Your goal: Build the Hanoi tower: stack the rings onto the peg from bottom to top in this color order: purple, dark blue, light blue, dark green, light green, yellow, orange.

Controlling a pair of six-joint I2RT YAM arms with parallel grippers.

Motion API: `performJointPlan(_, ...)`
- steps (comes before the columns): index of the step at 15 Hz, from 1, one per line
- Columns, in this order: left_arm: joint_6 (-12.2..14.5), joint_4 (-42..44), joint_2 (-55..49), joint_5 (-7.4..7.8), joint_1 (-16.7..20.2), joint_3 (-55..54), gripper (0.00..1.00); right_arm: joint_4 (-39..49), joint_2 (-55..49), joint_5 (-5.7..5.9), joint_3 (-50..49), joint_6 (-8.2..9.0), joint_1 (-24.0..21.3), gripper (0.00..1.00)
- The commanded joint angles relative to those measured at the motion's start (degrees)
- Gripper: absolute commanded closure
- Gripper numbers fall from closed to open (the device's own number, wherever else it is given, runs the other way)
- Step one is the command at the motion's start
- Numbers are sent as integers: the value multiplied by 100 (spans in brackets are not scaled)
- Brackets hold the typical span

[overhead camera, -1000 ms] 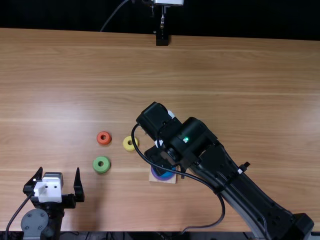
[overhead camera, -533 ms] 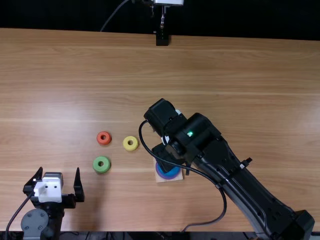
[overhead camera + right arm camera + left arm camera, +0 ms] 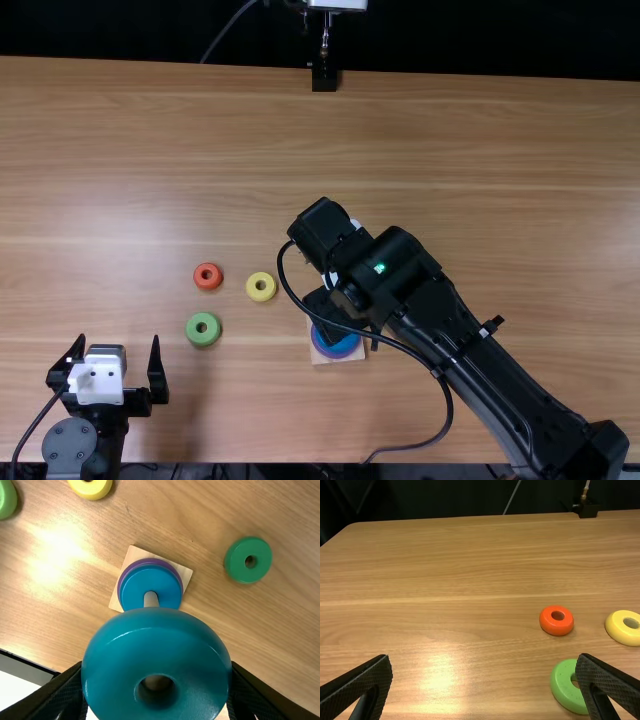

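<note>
In the top view my right gripper (image 3: pixel 328 312) is partly hidden beneath its arm, over the wooden base (image 3: pixel 340 359) with its purple ring (image 3: pixel 325 348) and blue ring (image 3: pixel 345 343). My right gripper (image 3: pixel 156 667) is shut on a light blue ring (image 3: pixel 155 630) in the right wrist view; this covers part of the peg (image 3: pixel 151 599), so whether they line up is unclear. A dark green ring (image 3: pixel 241 572) lies beside the base. My left gripper (image 3: pixel 118 345), also in its wrist view (image 3: pixel 484 659), stands open and holds nothing, left of the light green ring (image 3: pixel 194 333).
Orange (image 3: pixel 204 283) and yellow (image 3: pixel 258 294) rings lie flat left of the base, farther from the near edge than the light green one. The right arm spans the table from the lower right. A black stand (image 3: pixel 324 78) is at the far edge.
Over the first half second my right gripper shifted to the right, and the base with its rings slid right and turned slightly. Since then both have held still. The left arm has not moved.
</note>
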Motion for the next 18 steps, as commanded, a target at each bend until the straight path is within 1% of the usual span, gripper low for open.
performJointPlan(1,17,-374,-62,-19,48,-611,0,8,98,-13,-21,58,-2,47)
performJointPlan(2,17,-374,-62,-19,48,-611,0,8,98,-13,-47,58,-2,34)
performJointPlan(3,17,-374,-62,-19,48,-611,0,8,98,-13,-56,58,-2,25)
performJointPlan(4,17,-374,-62,-19,48,-611,0,8,98,-24,-56,58,7,10)
performJointPlan(5,17,-374,-62,-19,48,-611,0,-3,107,-13,-56,58,7,0)
performJointPlan(11,17,-374,-62,-19,48,-611,0,29,116,-13,58,68,-10,0)
performJointPlan(14,17,-374,-62,-19,48,-611,0,335,195,-13,383,79,-63,0)
performJointPlan(16,17,-374,-62,-19,48,-611,0,862,265,-13,533,89,-344,0)
performJointPlan(18,17,-374,-62,-19,48,-611,0,1105,292,-2,647,89,-643,0)
